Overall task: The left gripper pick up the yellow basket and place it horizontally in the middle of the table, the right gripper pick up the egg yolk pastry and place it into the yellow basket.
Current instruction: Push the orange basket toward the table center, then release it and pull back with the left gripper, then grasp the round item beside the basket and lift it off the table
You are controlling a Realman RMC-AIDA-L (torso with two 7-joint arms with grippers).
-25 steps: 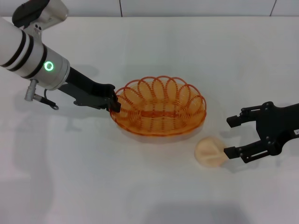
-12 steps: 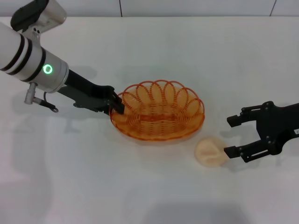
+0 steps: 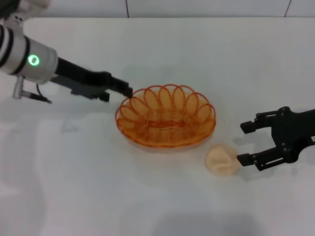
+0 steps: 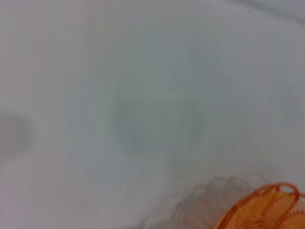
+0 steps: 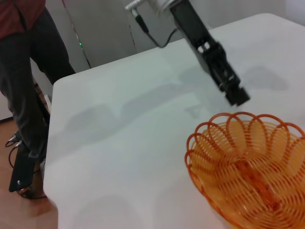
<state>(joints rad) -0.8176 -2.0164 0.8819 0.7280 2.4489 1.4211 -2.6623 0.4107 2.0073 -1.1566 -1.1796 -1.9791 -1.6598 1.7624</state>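
Observation:
The yellow basket (image 3: 166,121) sits upright and empty in the middle of the table (image 3: 98,196). It also shows in the right wrist view (image 5: 250,167), and its rim shows in the left wrist view (image 4: 267,210). My left gripper (image 3: 126,91) hovers just off the basket's far-left rim, open and holding nothing; it also shows in the right wrist view (image 5: 237,95). The egg yolk pastry (image 3: 222,159) lies on the table to the front right of the basket. My right gripper (image 3: 242,143) is open just right of the pastry, its near fingertip (image 3: 242,159) close beside it.
A person in dark trousers (image 5: 26,81) stands beyond the table's far edge (image 5: 55,90) in the right wrist view. White table surface stretches around the basket on all sides.
My left gripper let go of the basket's left rim and drew back up and to the left. The basket settled flat on the table. The right gripper and pastry stayed put.

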